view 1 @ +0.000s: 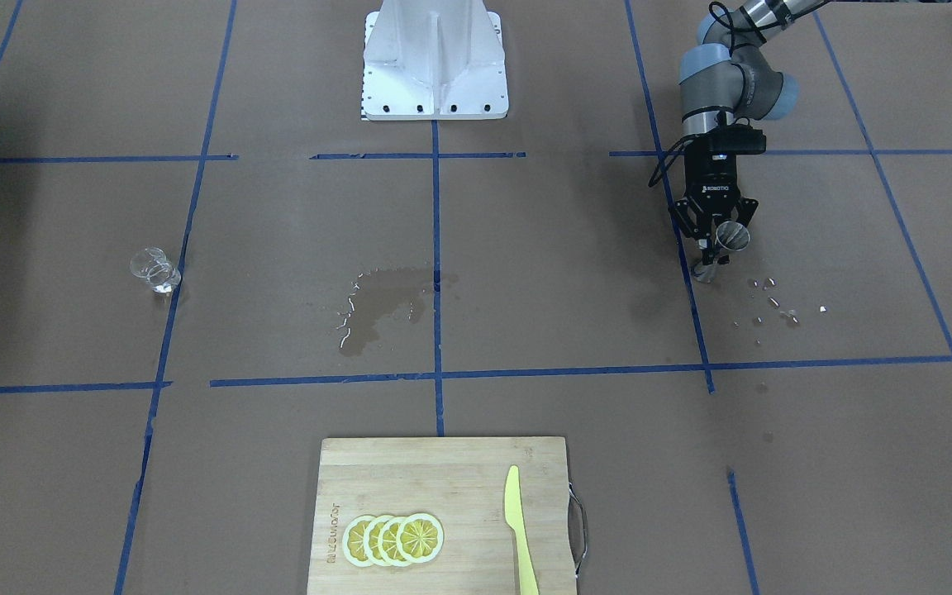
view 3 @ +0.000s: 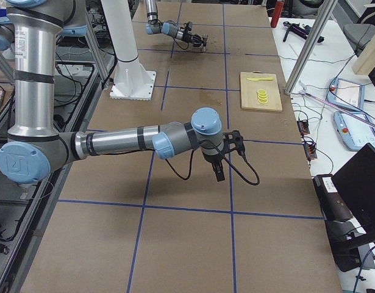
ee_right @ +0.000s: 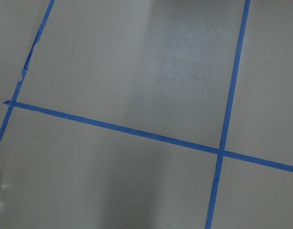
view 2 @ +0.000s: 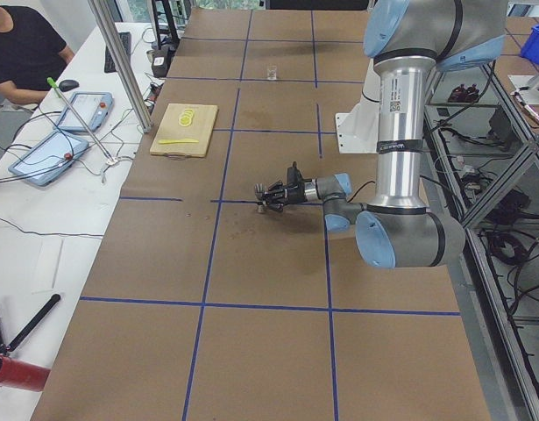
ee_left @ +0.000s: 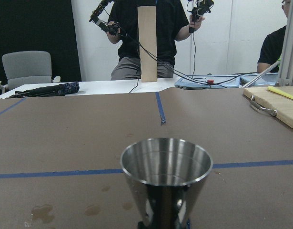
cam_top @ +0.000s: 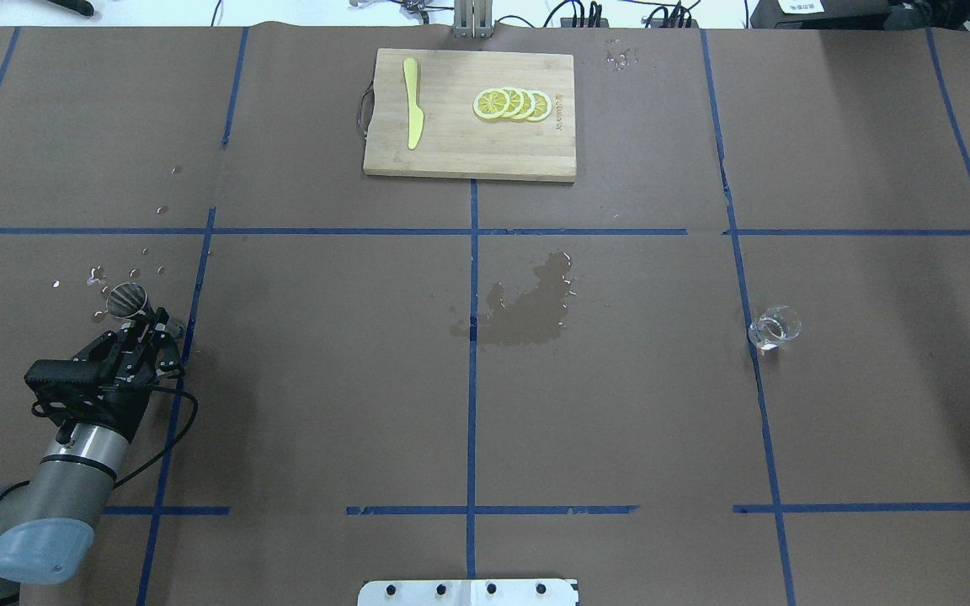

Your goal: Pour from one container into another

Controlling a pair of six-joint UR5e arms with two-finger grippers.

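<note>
1. Steel jigger (view 1: 732,237) first, in the front view: my left end effector (view 1: 714,246) is clamped on its narrow waist, off the handle side of the cutting board (view 1: 443,471) and back toward my base. I cannot tell whether its foot rests on the desk (view 1: 71,454) or hangs just clear. The glass tumbler (view 1: 154,270) stands alone, well apart, off the board's opposite side.
2. Overhead: a wet patch (cam_top: 527,307) lies between the board and my base, and droplets (cam_top: 119,273) dot the paper just beside the jigger. Lemon slices (cam_top: 512,103) and a yellow knife (cam_top: 412,114) lie on the board, away from both vessels.
3. Left-side view: my left arm (view 2: 409,158) reaches out low, with the wrist nearly level. The tumbler is a speck at the far end.
4. Right-side view: my right end effector (view 3: 219,173) hangs over bare paper, well out beyond the board's tumbler side. From here I cannot tell whether it is open or closed.
5. Left wrist: the jigger stands upright with its mouth up, and I can make out no liquid inside.
6. Right wrist: taped paper below, with a glassy sliver at the lower left edge, possibly the tumbler.
7. My judgement: the receiver is secured and pouring has not begun. Next, the right end effector must take the tumbler, carry it to the jigger and tip it over that narrow mouth. Nothing solid blocks the way, but the wet patch lies between the two vessels and so small a target invites a spill.
</note>
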